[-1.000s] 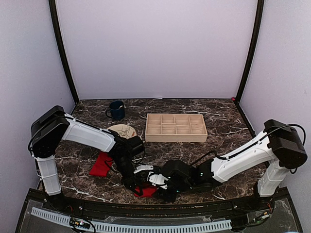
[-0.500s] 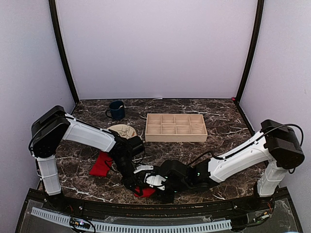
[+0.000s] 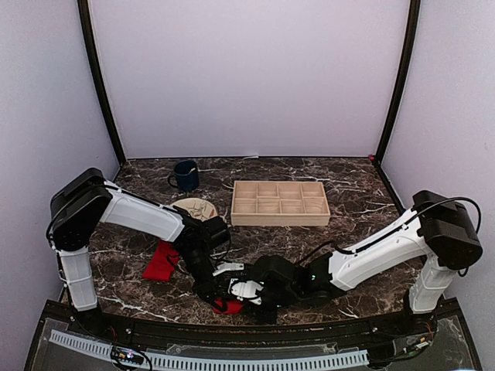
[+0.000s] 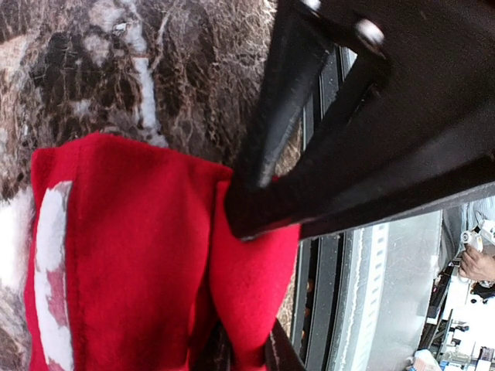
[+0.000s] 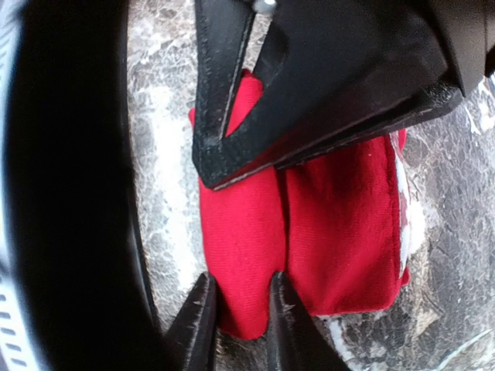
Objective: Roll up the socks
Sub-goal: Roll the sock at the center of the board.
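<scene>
A red sock (image 3: 234,306) lies folded near the table's front edge, between both grippers. In the left wrist view the sock (image 4: 131,255) shows a thick fold, and my left gripper (image 4: 247,357) is shut on that fold's end. My right gripper (image 5: 238,321) comes from the opposite side, and its fingers press both sides of the same rolled fold of the sock (image 5: 340,224). Seen from above, the left gripper (image 3: 216,300) and the right gripper (image 3: 242,292) meet over this sock. A second red sock (image 3: 161,261) lies flat to the left, beside the left arm.
A beige round plate (image 3: 195,207) sits behind the left arm, with a dark blue mug (image 3: 186,175) further back. A wooden compartment tray (image 3: 280,203) stands at mid-table. The black front rail (image 4: 332,294) runs right beside the gripped sock.
The right arm has shifted a little to the left and its jaws have narrowed onto the sock's fold. The left gripper has kept its hold and place.
</scene>
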Controlling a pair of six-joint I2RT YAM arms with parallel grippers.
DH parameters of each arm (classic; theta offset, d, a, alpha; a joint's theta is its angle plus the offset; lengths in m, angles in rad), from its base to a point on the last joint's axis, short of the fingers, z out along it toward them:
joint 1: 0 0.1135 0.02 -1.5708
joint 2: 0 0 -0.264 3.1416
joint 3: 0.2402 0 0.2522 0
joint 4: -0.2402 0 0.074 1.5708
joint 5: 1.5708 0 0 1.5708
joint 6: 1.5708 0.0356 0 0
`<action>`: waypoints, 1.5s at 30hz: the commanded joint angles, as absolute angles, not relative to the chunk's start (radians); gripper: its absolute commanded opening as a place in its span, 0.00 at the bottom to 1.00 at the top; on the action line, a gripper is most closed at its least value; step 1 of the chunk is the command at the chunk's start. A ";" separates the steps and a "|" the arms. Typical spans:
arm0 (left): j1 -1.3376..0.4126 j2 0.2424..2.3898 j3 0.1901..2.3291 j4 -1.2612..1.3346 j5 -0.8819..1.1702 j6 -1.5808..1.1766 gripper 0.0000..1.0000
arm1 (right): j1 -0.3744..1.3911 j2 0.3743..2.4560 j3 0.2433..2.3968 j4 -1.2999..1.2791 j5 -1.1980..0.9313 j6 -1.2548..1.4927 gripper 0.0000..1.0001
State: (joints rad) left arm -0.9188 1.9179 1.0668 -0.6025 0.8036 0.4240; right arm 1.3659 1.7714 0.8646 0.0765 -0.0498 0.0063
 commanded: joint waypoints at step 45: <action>-0.853 1.800 1.036 -0.631 0.748 0.212 0.24 | 1.375 1.777 0.802 0.126 0.054 0.119 0.01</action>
State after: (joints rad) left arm -0.8608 1.8587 1.0561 -0.6186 0.7605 0.2245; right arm 1.3701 1.7798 0.8253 0.1665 0.0200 0.0952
